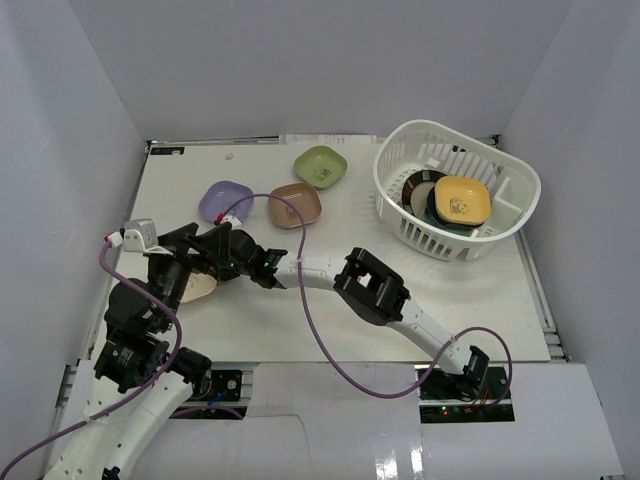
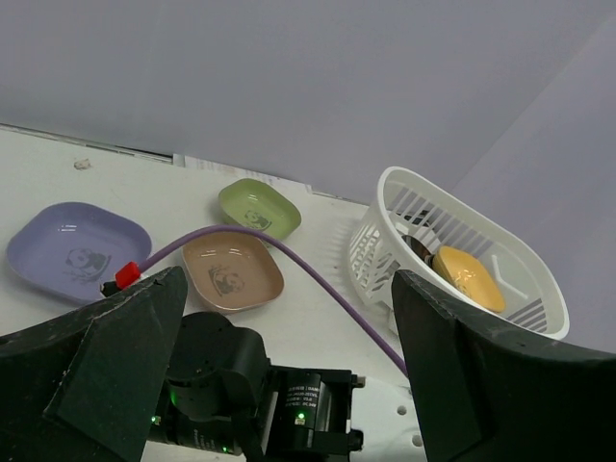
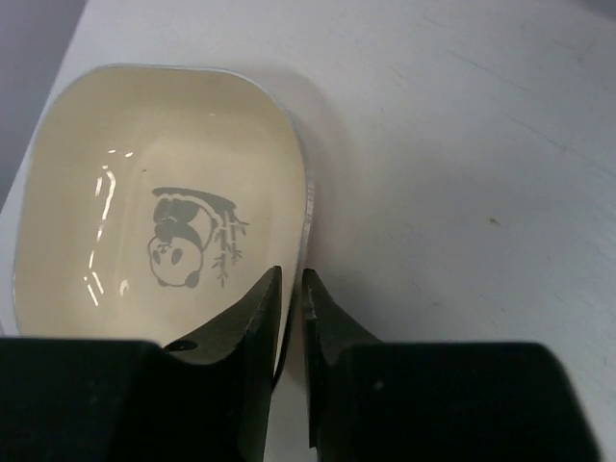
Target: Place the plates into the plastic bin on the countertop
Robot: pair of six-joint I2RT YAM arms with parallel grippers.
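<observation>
My right gripper (image 3: 291, 274) is shut on the right rim of a pale yellow panda dish (image 3: 154, 192), one finger inside and one outside. In the top view this dish (image 1: 200, 289) lies near the left edge of the countertop (image 1: 470, 300), partly hidden by both arms. My left gripper (image 2: 289, 289) is wide open and empty, hovering over the right arm's wrist (image 2: 221, 371). Lavender (image 1: 226, 201), brown (image 1: 294, 204) and green (image 1: 320, 166) dishes lie on the countertop. The white bin (image 1: 430, 235) at the far right holds an orange dish (image 1: 462, 200) and a dark-rimmed round plate (image 1: 418, 187).
A purple cable (image 1: 310, 310) loops from the right arm across the countertop, passing the brown dish (image 2: 231, 271). Grey panels wall the left, back and right sides. The two arms cross closely at the left. The left wrist view also shows the bin (image 2: 385, 241), the lavender dish (image 2: 77, 250) and the green dish (image 2: 258, 207).
</observation>
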